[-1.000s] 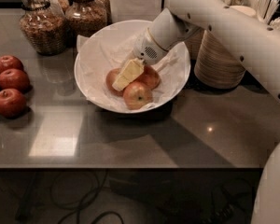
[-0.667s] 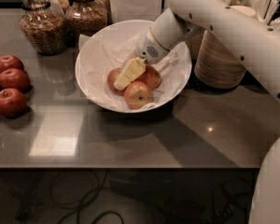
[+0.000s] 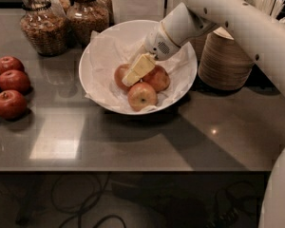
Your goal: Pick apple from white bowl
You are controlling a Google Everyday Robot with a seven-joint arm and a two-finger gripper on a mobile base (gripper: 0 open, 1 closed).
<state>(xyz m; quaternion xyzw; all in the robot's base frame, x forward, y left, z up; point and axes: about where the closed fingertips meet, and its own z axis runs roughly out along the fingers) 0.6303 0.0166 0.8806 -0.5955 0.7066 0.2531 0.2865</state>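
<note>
Evidently the fruit-picking step is in hand: the gripper (image 3: 132, 77) hangs low inside the white bowl (image 3: 97, 46) on the worktop (image 3: 133, 141). Its yellow tip lies across the leftmost apple (image 3: 118, 74) of the three in the bowl; whether the jaws are open or shut I cannot tell. Next, they would likely need to lift that one fruit clear. Against a second ago, hardly anything has moved.

Glossy grey countertop (image 3: 133, 146), tangled cables (image 3: 78, 208) beneath
</note>
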